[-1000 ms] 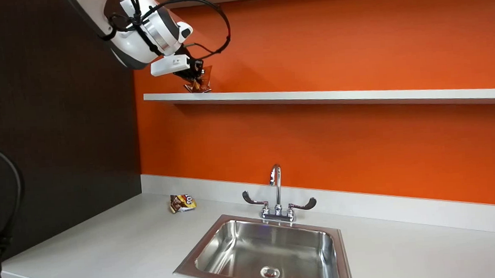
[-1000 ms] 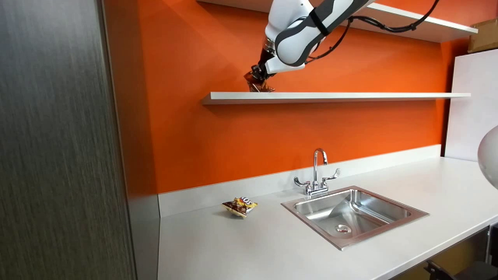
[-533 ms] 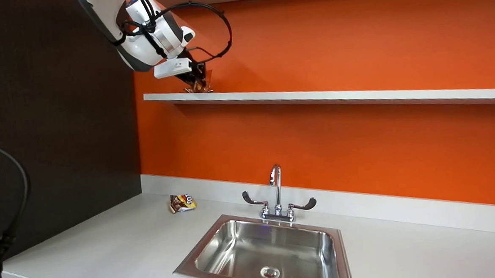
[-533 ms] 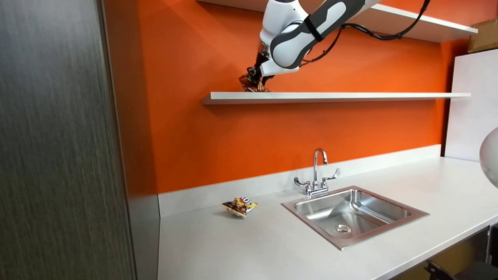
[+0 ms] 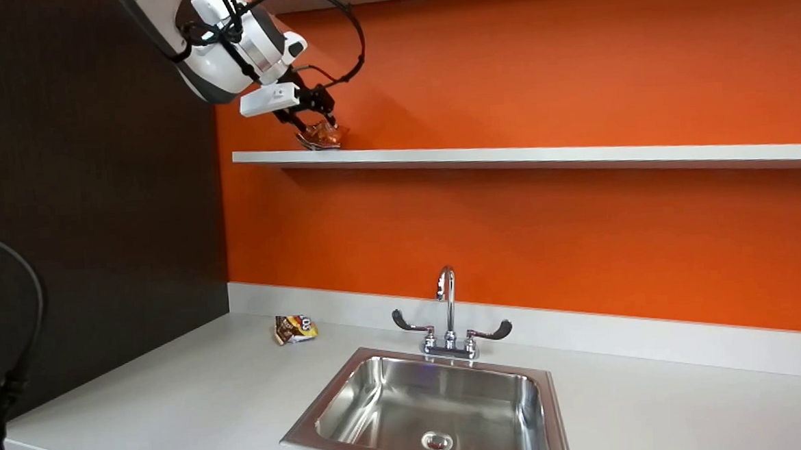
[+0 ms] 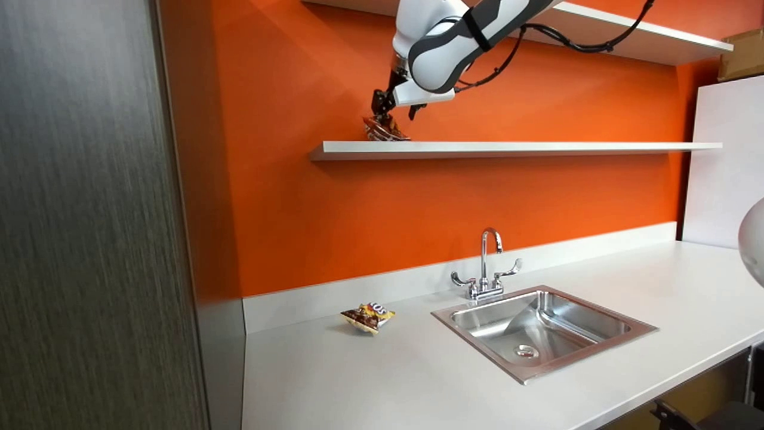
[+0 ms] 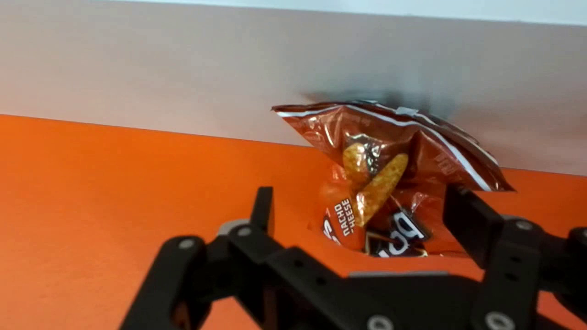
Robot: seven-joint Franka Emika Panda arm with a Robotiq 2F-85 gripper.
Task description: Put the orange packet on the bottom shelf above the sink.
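The pincer (image 7: 360, 204) is released, its fingers (image 7: 472, 224) apart over the orange packet (image 7: 390, 178) on the bottom shelf (image 5: 534, 153). On the surface (image 5: 197, 393), a brown-yellow packet (image 6: 367, 318) lies between the dark panel (image 5: 97, 200) and the sink (image 5: 450, 394).

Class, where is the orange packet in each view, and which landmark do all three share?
In an exterior view: the orange packet, upper left of centre.
In an exterior view: the orange packet, upper part, about midway across.
Wrist view: the orange packet, mostly right of centre.
Shared landmark: the bottom shelf.
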